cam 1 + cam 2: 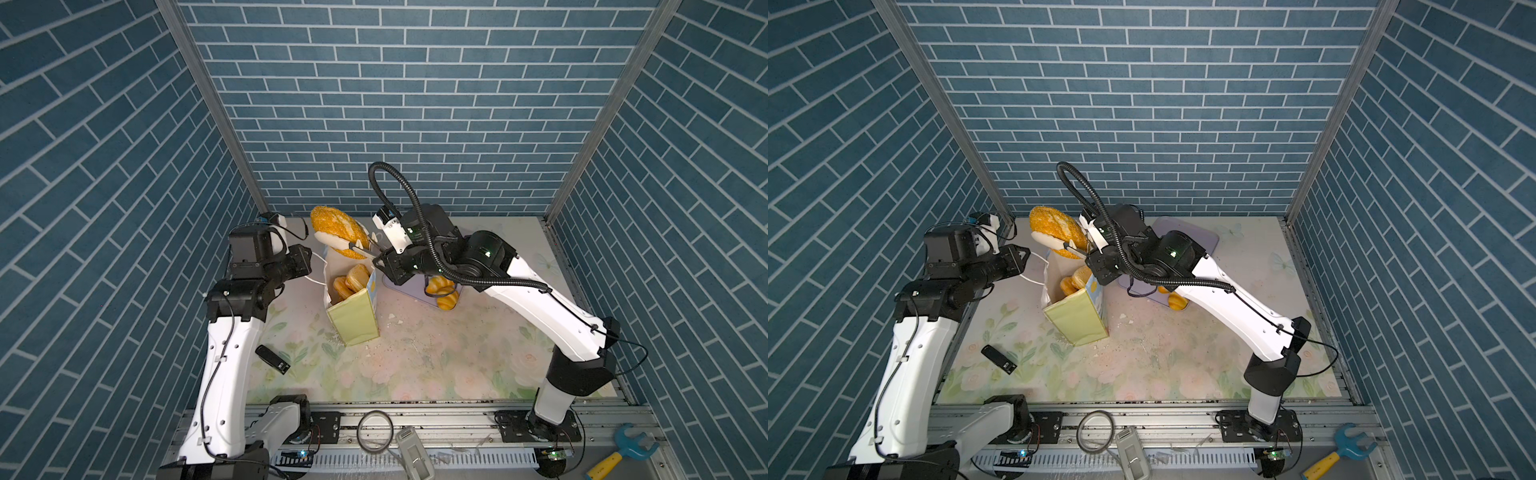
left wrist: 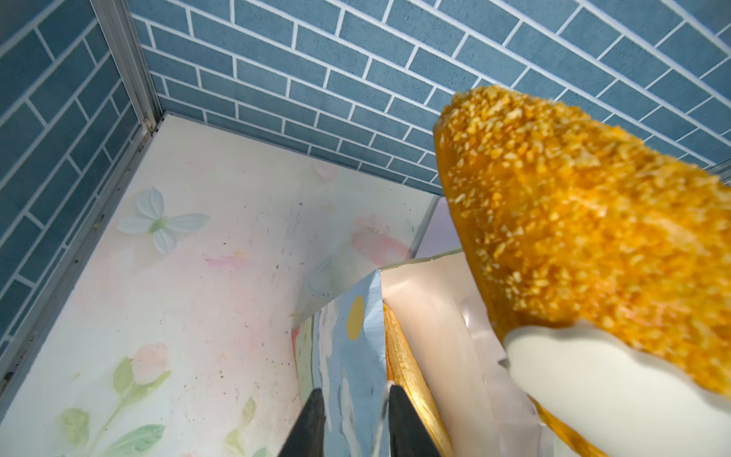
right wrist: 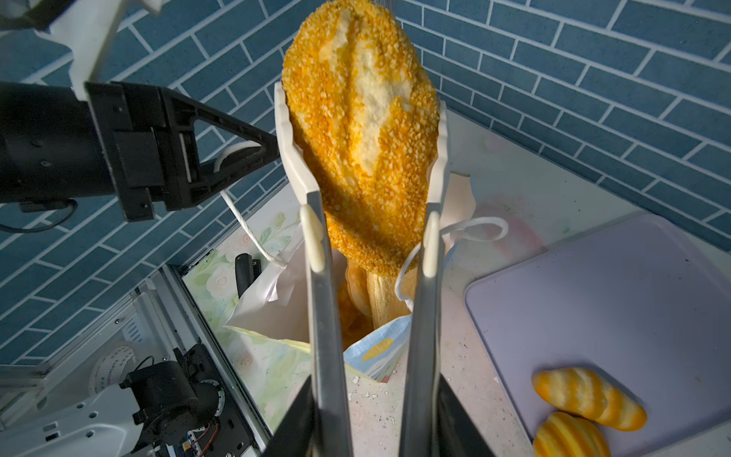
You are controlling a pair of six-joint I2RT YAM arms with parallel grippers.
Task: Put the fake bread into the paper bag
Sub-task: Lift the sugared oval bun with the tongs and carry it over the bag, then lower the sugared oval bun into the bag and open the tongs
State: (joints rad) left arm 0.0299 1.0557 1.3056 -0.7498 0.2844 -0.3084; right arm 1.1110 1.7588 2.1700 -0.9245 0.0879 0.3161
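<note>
My right gripper (image 3: 375, 395) is shut on metal tongs (image 3: 324, 316). Their white tips clamp a big seeded loaf (image 3: 364, 138) of fake bread, which hangs tilted above the open mouth of the paper bag (image 1: 355, 320). The loaf (image 1: 336, 232) shows in both top views (image 1: 1054, 228). Several rolls (image 1: 353, 280) lie inside the bag. My left gripper (image 2: 354, 389) sits off to the left of the bag, jaws a little apart, clear of its panels. The white cord handle (image 3: 245, 225) runs up to it. Two more rolls (image 3: 585, 395) lie on the lavender tray (image 3: 613, 296).
A small black device (image 1: 272, 358) lies on the floral table left of the bag. Crumbs are scattered round the bag's base. On the front rail sit a tape ring (image 1: 375, 430), a white gadget (image 1: 413, 453) and a toy wrench (image 1: 623, 451). Brick walls close three sides.
</note>
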